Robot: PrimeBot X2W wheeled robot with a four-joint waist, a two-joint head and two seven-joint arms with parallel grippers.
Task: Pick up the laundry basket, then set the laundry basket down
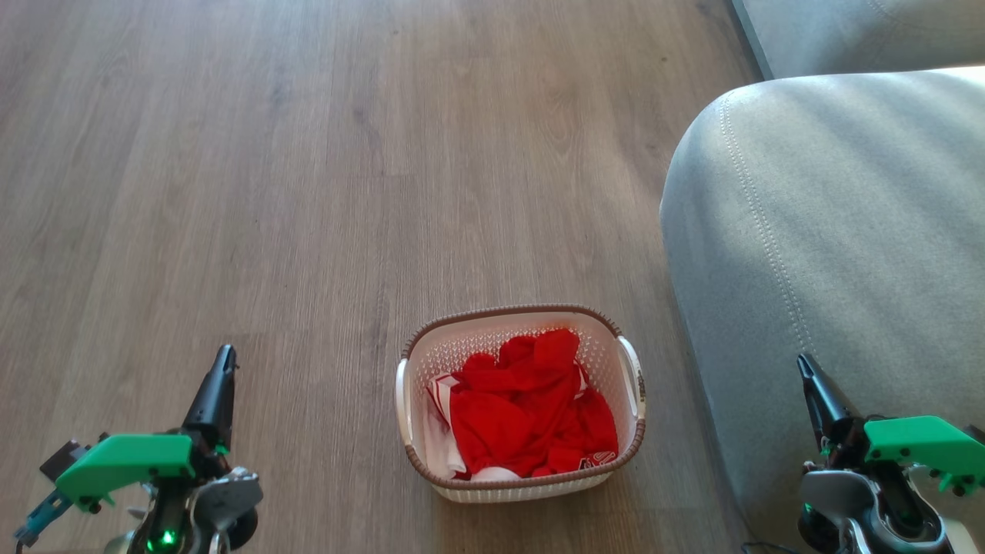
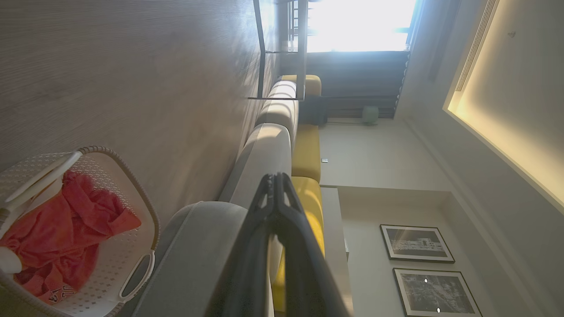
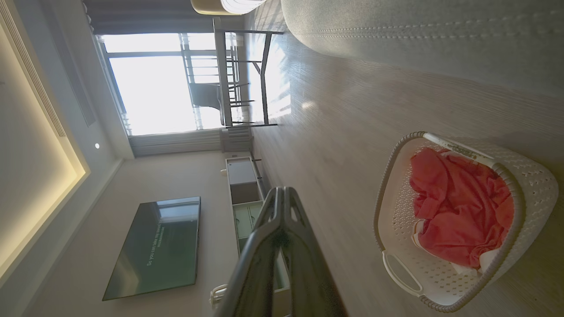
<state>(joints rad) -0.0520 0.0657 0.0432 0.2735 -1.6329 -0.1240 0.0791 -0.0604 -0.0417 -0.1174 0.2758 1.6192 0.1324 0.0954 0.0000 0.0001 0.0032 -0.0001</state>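
While left claw (image 1: pixel 225 354) and right claw (image 1: pixel 803 362) sit pinched together, laundry basket (image 1: pixel 508 312) between, garment (image 1: pixel 523 415) print illegible.

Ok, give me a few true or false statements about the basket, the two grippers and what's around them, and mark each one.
1. The laundry basket stands on the wooden floor. True.
2. The basket is empty. False: red clothing lies in it.
3. The left gripper is clamped on a basket handle. False: it is well to the basket's left, apart from it, and shut on nothing.
4. A grey sofa arm stands to the right of the basket. True.
5. The right gripper is wide open. False: its fingers are closed together.
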